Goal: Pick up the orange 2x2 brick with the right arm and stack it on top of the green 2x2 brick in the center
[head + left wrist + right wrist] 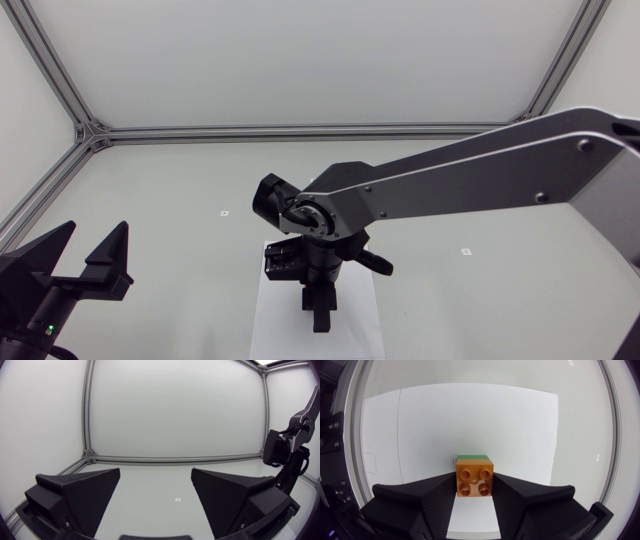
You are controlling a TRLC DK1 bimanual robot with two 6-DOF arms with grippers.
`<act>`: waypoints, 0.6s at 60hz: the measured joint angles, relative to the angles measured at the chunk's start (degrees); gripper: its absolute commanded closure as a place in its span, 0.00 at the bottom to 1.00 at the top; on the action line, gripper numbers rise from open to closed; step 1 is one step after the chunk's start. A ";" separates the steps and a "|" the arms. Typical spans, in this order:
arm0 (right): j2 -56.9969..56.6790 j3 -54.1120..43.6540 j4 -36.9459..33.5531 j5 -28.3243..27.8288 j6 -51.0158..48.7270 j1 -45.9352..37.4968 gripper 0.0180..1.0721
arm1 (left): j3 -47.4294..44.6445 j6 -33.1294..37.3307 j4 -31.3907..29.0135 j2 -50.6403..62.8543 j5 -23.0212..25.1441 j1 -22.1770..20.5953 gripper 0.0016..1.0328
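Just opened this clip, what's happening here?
The right gripper is shut on the orange 2x2 brick over the white sheet at mid-table. The edge of the green brick shows just past the orange one, seemingly under it; whether the two are pressed together cannot be told. The left gripper sits open and empty off to the side.

Orange on green, and matte black all around.

There's the orange 2x2 brick (pixel 474 477), a warm plain orange, its four studs the same shade, and a sliver of the green 2x2 brick (pixel 473 457), flat mid-green. The right gripper (pixel 474 487) is matte black with a fine grainy texture, and the left gripper (pixel 156 480) matches it. A tiny green light (pixel 47 329) glows on the black left arm (pixel 25 295). The right arm (pixel 480 180) is silver-grey with black joints (pixel 275 195). The sheet (pixel 270 320) is plain white and the table (pixel 180 190) a pale off-white, with a few small whitish marks (pixel 224 213). The frame rails (pixel 300 130) are silver-grey.
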 measured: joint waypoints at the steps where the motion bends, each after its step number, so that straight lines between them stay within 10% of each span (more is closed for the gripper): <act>1: -0.02 0.00 0.00 0.00 0.00 0.00 0.58 | 0.00 0.00 -0.02 0.00 0.02 0.00 0.04; 36: -0.98 -1.36 0.35 0.00 -0.15 0.44 0.58 | 0.00 0.00 -0.02 0.00 0.00 0.00 0.04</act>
